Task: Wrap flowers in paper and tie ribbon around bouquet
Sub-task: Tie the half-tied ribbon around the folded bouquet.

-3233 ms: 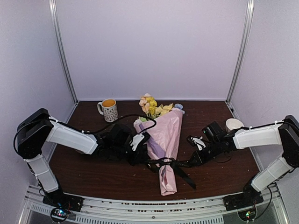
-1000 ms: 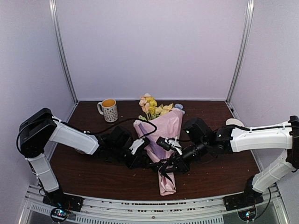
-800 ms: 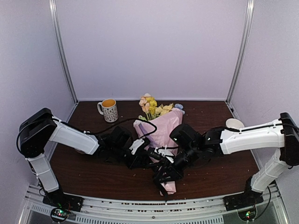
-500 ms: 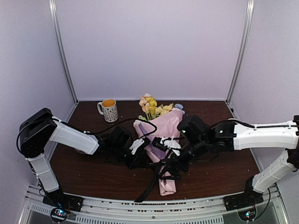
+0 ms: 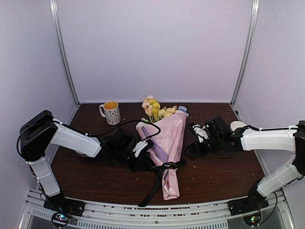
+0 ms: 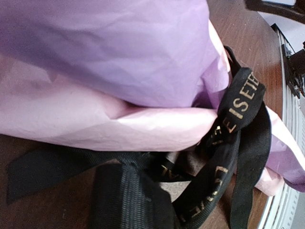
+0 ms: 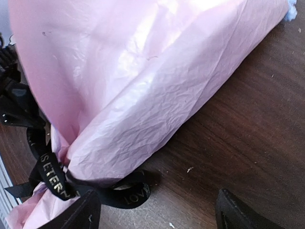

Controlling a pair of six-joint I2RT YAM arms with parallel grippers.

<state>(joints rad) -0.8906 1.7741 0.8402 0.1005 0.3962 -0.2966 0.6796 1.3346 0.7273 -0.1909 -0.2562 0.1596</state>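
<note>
The bouquet (image 5: 167,143) lies along the table, its pale pink paper (image 7: 133,95) tapering toward the front edge. The flowers (image 5: 155,107) stick out at the far end. The black ribbon (image 5: 167,165) with gold lettering circles the narrow part of the cone, and one tail trails to the front rail. My left gripper (image 5: 147,161) sits against the cone's left side, shut on the ribbon (image 6: 240,102), which bunches and runs in between its jaws. My right gripper (image 5: 192,145) stands open and empty to the right of the cone. Its fingers (image 7: 81,214) straddle bare table beside the ribbon (image 7: 50,174).
A patterned mug (image 5: 111,112) with an orange inside stands at the back left. A white cup (image 5: 238,127) sits at the right behind my right arm. Metal posts frame the back corners, and a rail runs along the front edge.
My right gripper opened, let go of the ribbon and pulled back to the right of the cone. The freed ribbon tail dropped toward the front rail. The left arm stayed put.
</note>
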